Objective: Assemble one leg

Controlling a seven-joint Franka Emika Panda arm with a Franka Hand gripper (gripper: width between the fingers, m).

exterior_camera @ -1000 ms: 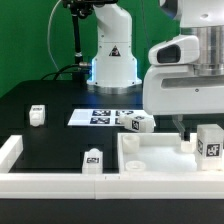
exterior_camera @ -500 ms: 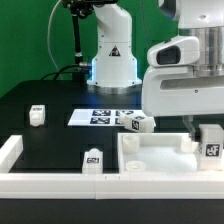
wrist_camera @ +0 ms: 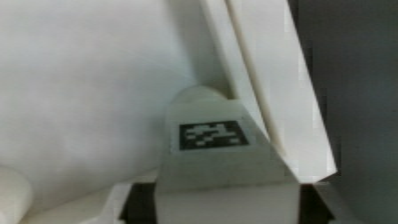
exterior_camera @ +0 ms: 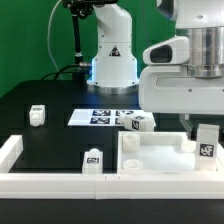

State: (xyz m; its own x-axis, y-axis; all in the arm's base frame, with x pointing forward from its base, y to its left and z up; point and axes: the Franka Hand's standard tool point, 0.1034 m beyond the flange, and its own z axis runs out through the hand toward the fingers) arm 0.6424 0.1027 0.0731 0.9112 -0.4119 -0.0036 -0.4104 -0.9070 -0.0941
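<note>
My gripper point(exterior_camera: 205, 132) is shut on a leg point(exterior_camera: 207, 145), a small white post with a square tag, and holds it upright at the near right corner of the white tabletop point(exterior_camera: 150, 165). In the wrist view the leg point(wrist_camera: 217, 150) sits between the dark fingers point(wrist_camera: 151, 203), next to the tabletop's raised rim point(wrist_camera: 267, 90). Three more legs lie loose: one at the exterior view's left point(exterior_camera: 36, 115), one by the tabletop's back edge point(exterior_camera: 138, 123), one at its left front point(exterior_camera: 92, 160).
The marker board point(exterior_camera: 104, 117) lies in front of the robot base point(exterior_camera: 110, 60). A white L-shaped fence point(exterior_camera: 12, 150) runs along the left and front of the black table. My large hand hides the back right area.
My gripper with the leg has shifted slightly toward the exterior view's left; the leg stays in the grip. The loose legs have not moved.
</note>
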